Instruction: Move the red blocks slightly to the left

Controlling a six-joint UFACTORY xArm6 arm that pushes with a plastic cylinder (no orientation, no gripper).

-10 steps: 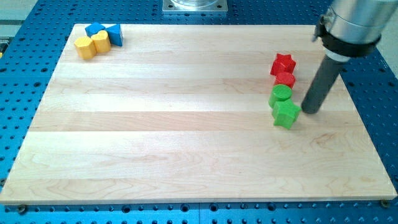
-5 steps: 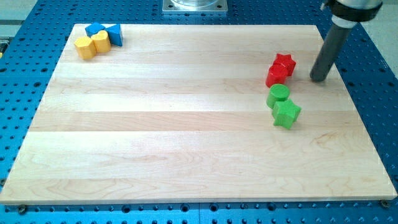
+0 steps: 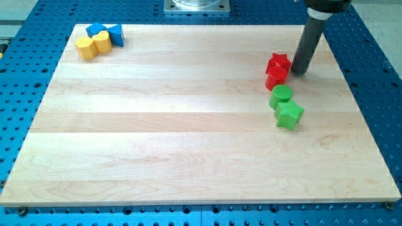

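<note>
Beside red star block (glossy): my tip

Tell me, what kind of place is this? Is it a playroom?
Probably a robot lab bench, not a playroom. A wooden board lies on a blue metal plate full of holes, and my tip sits just right of the red blocks.
</note>
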